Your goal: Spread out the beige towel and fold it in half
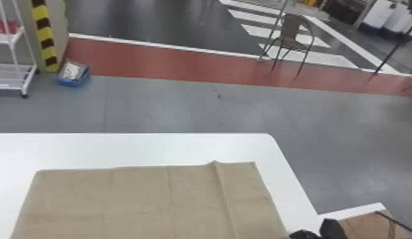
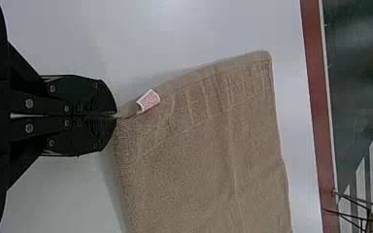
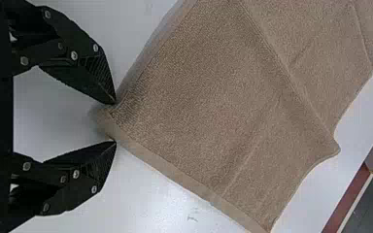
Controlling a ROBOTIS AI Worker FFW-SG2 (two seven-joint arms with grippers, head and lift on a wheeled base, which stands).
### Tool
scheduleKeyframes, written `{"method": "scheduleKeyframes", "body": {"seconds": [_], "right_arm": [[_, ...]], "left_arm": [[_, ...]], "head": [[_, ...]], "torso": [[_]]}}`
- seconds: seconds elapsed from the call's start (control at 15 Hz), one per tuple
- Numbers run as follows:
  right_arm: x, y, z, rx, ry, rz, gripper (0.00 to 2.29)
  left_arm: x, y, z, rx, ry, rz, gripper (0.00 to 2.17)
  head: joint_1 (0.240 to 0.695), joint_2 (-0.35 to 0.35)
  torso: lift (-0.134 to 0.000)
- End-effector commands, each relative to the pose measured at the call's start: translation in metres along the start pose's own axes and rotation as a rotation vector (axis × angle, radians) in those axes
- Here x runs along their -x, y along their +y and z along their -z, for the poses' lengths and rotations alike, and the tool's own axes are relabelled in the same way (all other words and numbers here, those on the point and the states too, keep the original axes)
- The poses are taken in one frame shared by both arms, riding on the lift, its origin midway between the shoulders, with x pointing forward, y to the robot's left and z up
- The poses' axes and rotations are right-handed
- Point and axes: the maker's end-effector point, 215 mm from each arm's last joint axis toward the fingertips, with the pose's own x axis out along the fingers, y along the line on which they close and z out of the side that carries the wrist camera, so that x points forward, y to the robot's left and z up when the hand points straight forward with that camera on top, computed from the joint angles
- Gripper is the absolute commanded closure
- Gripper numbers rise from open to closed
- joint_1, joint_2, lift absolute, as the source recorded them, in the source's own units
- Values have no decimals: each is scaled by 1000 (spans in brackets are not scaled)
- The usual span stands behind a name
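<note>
Plainly, beige towel [image 1: 145, 197]: laid flat on the white desk [image 1: 135, 149], its looped surface marked by creases and one raised fold.
Left fingers [image 2: 90, 97]: clenched, a towel corner pinched at their tips, near a pale tag [image 2: 148, 101].
Right fingers [image 1: 330, 228]: parted, a towel corner framed between them.
Room: grey floor [image 1: 183, 108] crossed by a red band [image 1: 170, 65], a brown chair [image 1: 290, 33] set beyond.

Beige rectangular cloth towel [image 1: 138, 197]: matt, rough pile, smoother hem [image 3: 187, 181]. White flat tabletop [image 1: 135, 149]: smooth, faintly glossy, perhaps laminate. Black two-fingered left gripper [image 2: 116, 115]: matt, shiny metal screws [image 2: 29, 103]. Grey floor [image 1: 170, 108]: glossy.
</note>
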Motion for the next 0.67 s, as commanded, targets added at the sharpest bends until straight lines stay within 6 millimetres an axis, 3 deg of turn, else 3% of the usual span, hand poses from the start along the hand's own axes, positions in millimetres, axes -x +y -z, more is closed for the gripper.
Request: {"method": "scheduleKeyframes", "body": {"seconds": [0.0, 0.07, 0.2, 0.6], "right_arm": [[1, 0, -1, 0, -5, -4, 1156], [1, 0, -2, -2, -7, -9, 1352], [2, 0, -9, -3, -20, -22, 1511], [19, -15, -32, -16, -93, -12, 1541]], "left_arm": [[-1, -1, -2, -2, -3, 1, 1318], [-1, 0, -2, -2, -3, -1, 1322], [0, 0, -3, -1, -2, -1, 1325], [11, 2, -10, -7, 12, -16, 1379]], "head": [[695, -350], [695, -350], [695, -350], [695, -350]], "torso": [[0], [0], [0], [0]]}}
